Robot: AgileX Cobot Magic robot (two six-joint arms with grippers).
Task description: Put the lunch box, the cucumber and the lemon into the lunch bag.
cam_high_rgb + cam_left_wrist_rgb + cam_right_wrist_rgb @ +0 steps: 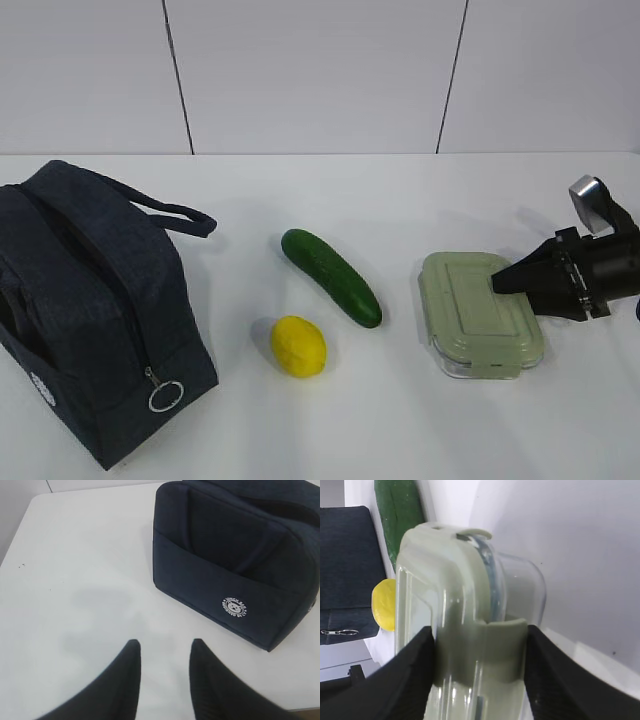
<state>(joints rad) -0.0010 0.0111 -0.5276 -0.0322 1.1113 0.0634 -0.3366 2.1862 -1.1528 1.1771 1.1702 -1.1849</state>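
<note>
Tabletop (400,430) in white, bearing four objects in a row across the exterior view. The lunch bag (90,310), dark navy fabric with a looped strap handle (165,208), stands at the 9 o'clock edge of that view; its zipper ends low on the near corner in a silver ring pull (165,396). The cucumber (331,276), dark green, lies diagonally near the centre, running from 11 o'clock to 5 o'clock. The lemon (299,346), bright yellow, sits just beside the cucumber at its 7 o'clock, apart from it. The lunch box (480,313), clear glass under a pale sage-green snap-lock lid, rests flat on the table toward 3 o'clock, well apart from the bag. The right gripper (510,280) reaches in from the 3 o'clock edge; in the right wrist view its two black fingers (410,680) stand one on each side of the box at a lid clip (482,650), pressed against or just beside its faces, and full contact cannot be told. The left gripper (165,652) hangs above bare table at the bag's printed side, which carries a round white logo (235,607); its jaws stand spread apart, holding nothing.
</note>
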